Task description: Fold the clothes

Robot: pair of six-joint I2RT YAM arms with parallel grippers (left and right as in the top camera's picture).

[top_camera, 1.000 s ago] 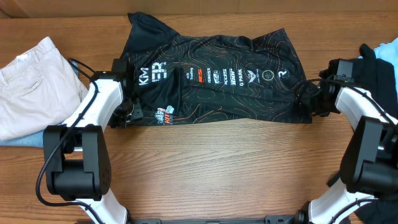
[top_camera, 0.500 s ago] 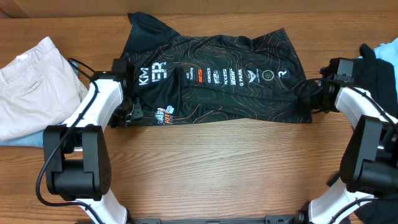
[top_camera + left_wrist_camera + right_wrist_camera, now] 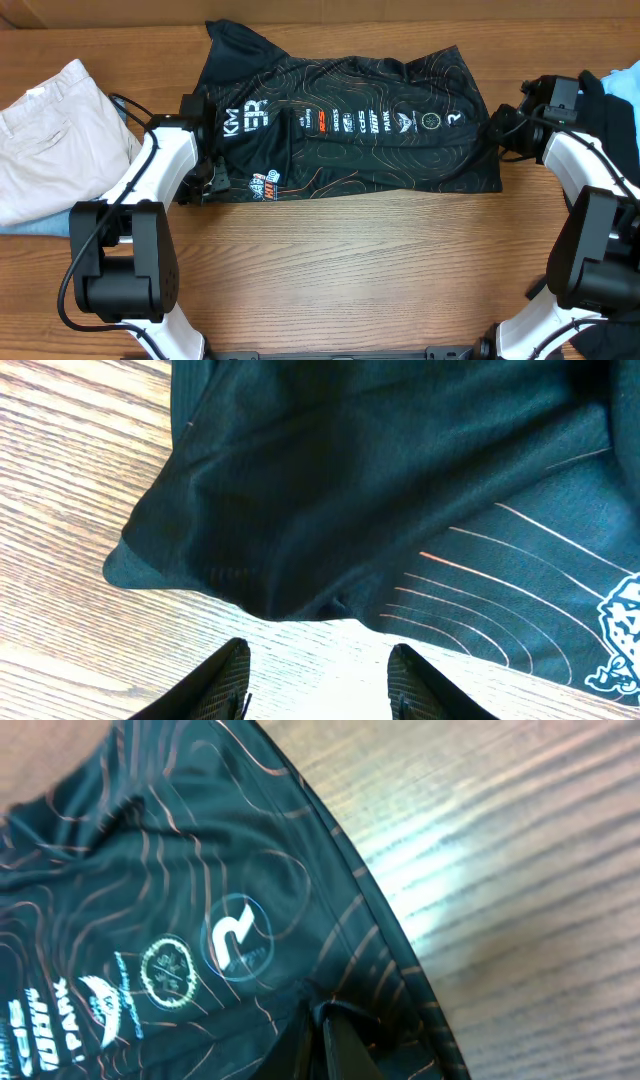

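Observation:
The clothes, a black jersey [image 3: 350, 140] with thin orange lines and white logos, lie spread across the middle of the table, also seen in the left wrist view [image 3: 400, 480] and the right wrist view [image 3: 180, 870]. My left gripper [image 3: 205, 185] stands at its lower left corner. In the left wrist view this gripper [image 3: 315, 655] is open, with bare wood between its fingers and the jersey's edge just ahead of the tips. My right gripper [image 3: 497, 130] is at the jersey's right edge. It [image 3: 325, 1015] is shut on a pinched fold of the fabric near the hem.
Beige trousers [image 3: 45, 130] lie at the left on a light blue garment [image 3: 40, 228]. Dark and blue garments [image 3: 615, 100] are piled at the right edge, behind my right arm. Bare wooden table [image 3: 350, 260] runs along the front.
My right gripper has shut on the jersey's right edge and moved toward the far side with it, pulling that edge taut. The left arm has not moved.

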